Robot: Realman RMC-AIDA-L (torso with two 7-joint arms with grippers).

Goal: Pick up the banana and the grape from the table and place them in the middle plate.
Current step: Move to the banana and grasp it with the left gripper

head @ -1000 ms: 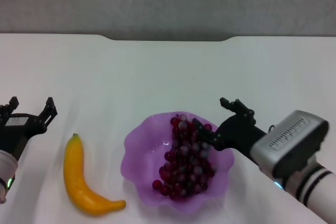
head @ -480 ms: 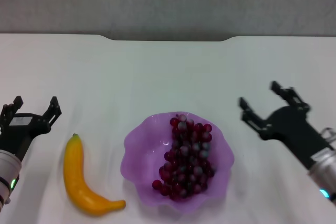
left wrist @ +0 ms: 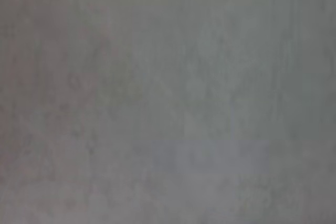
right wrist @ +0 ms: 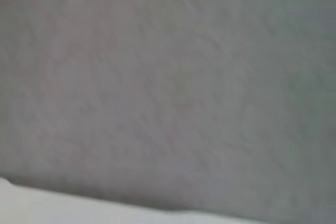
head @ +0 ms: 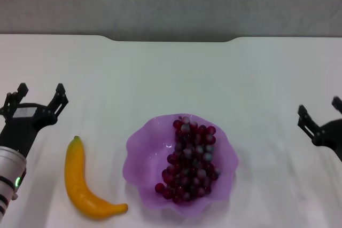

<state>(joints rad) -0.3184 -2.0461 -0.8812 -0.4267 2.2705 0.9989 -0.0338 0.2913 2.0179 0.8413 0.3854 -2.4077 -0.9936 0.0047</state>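
The purple scalloped plate [head: 143, 159] sits at the near middle of the white table [head: 171, 78]. The bunch of dark red-purple grapes [head: 189, 158] lies inside it. The yellow banana [head: 80, 182] lies on the table to the left of the plate. My left gripper [head: 40, 93] is open and empty, just behind and left of the banana's dark tip. My right gripper [head: 319, 111] is open and empty at the right edge of the head view, well clear of the plate. Both wrist views show a blank grey surface, the right one also the white table's edge.
The table's far edge has a notch [head: 171, 39] with a grey wall behind it.
My right gripper has pulled back from above the plate to the right edge. My left gripper has moved slightly farther from me.
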